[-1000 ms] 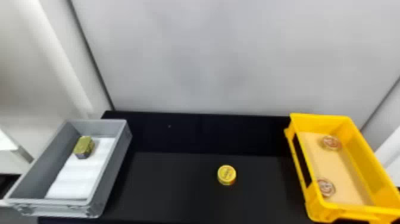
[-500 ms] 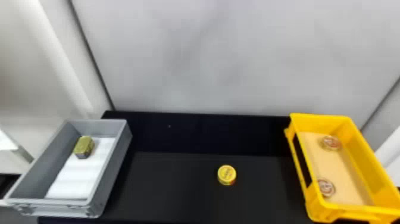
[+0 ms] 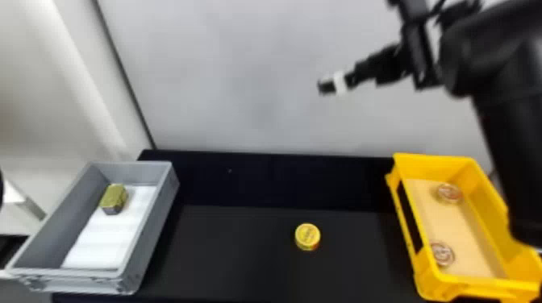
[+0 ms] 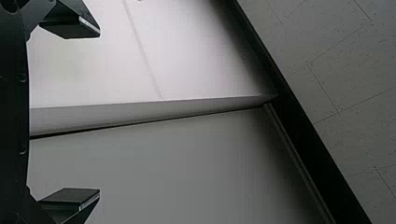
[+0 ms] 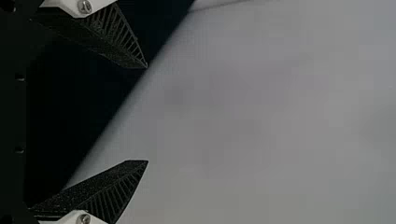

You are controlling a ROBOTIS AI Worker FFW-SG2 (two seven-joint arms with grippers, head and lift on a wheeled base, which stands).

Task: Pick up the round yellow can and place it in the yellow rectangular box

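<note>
Well, yellow can [image 3: 307, 237]: upright on the black table [image 3: 238, 258], between gray box [image 3: 159, 217] and yellow box [image 3: 435, 164]
Right gripper [image 3: 334, 83]: raised, jaws apart
Left gripper [image 4: 99, 112]: jaws apart

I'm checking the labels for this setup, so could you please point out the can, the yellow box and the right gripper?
Can [image 3: 307, 235]: head view, on its round yellow top.
Yellow box [image 3: 433, 161]: head view, on its far wall.
Right gripper [image 5: 148, 114]: right wrist view, midway between its fingertips.
</note>
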